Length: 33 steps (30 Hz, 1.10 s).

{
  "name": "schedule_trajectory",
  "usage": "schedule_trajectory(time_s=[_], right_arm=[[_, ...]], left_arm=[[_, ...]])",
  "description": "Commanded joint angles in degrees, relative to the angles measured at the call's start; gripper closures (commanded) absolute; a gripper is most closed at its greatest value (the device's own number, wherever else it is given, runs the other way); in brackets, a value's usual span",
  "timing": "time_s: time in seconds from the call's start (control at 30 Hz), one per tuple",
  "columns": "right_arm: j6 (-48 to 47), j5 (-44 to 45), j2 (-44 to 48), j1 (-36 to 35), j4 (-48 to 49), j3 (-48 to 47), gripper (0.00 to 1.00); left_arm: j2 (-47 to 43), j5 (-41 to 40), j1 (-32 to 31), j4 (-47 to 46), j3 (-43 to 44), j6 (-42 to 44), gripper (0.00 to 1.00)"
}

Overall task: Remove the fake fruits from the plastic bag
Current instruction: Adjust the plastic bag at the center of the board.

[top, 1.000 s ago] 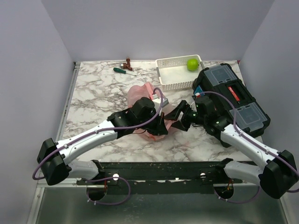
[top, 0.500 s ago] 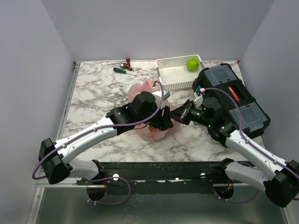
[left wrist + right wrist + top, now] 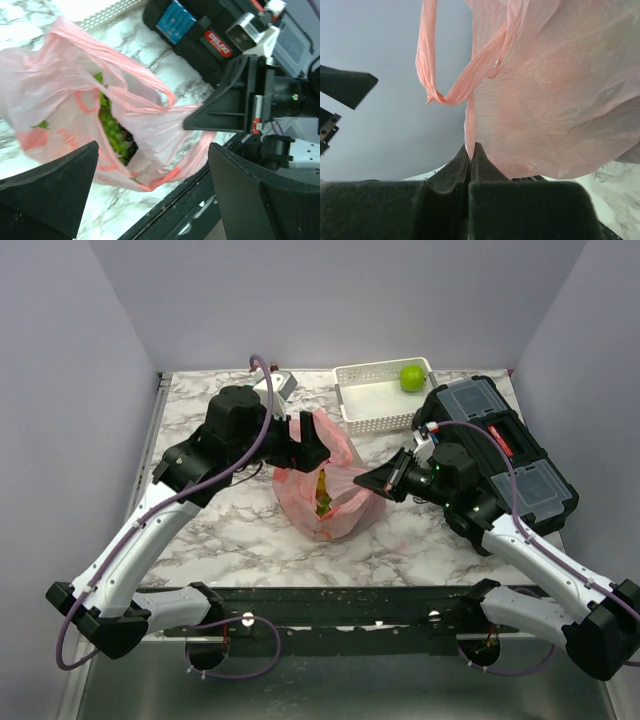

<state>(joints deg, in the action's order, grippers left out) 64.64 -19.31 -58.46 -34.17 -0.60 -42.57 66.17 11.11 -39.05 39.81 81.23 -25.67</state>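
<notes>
A pink bag (image 3: 345, 515) sits mid-table (image 3: 200, 450) with fruits (image 3: 112, 132) inside. The right gripper (image 3: 470, 155) is clamped on its rim, likely to hold the mouth open. The left gripper (image 3: 308, 443) hovers above, wide and empty, seemingly ready to reach in.

Robot lab test cell, plain lilac walls (image 3: 330, 300), marble-print table (image 3: 400, 540), black toolbox (image 3: 500, 410).

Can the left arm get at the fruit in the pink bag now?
Probably yes: right pincer pinches the thin pink plastic bag's rim, its mouth gapes toward the open left pincer, glossy green fruit showing inside.
</notes>
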Motion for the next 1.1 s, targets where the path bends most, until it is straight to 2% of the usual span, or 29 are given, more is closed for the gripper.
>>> schedule_trajectory(time_s=[0.0, 0.07, 0.17, 0.33, 0.43, 0.63, 0.83, 0.9, 1.07], right_arm=[[-2.0, -0.1, 0.8, -0.4, -1.2, -1.4, 0.99], [-2.0, -0.8, 0.8, -0.4, -1.1, -1.2, 0.99], [-2.2, -0.8, 1.1, -0.4, -1.9, -0.8, 0.99], [-2.2, -0.5, 1.7, -0.4, -2.5, -0.5, 0.99], [-2.1, -0.5, 1.8, -0.4, -2.7, -0.5, 0.99], [-1.9, -0.5, 1.9, -0.4, -2.4, 0.1, 0.99], [-1.9, -0.6, 1.8, -0.3, -2.5, 0.1, 0.99], [-2.3, -0.3, 2.0, -0.4, -3.0, -0.1, 0.99], [-4.1, 2.1, 2.7, -0.4, -6.3, -1.0, 0.99]], left_arm=[[5.7, -3.2, 3.1, 7.6, 6.8, 4.0, 0.12], [9.6, -3.4, 3.1, 8.6, 11.0, 4.6, 0.17], [14.5, 0.9, 2.8, 7.1, 14.3, 1.6, 0.24], [17.5, 1.0, -0.6, 0.7, 11.8, -4.3, 0.27], [17.3, 1.0, -1.4, -4.4, 8.0, -7.8, 0.34], [18.7, -0.3, -2.3, -7.8, 5.3, -9.4, 0.39], [20.1, -1.8, -2.4, -6.7, 5.7, -7.2, 0.56], [19.8, -2.8, -2.3, -5.5, 6.4, -5.4, 0.69], [16.6, -7.9, -1.9, -0.7, 7.5, -0.1, 0.91]])
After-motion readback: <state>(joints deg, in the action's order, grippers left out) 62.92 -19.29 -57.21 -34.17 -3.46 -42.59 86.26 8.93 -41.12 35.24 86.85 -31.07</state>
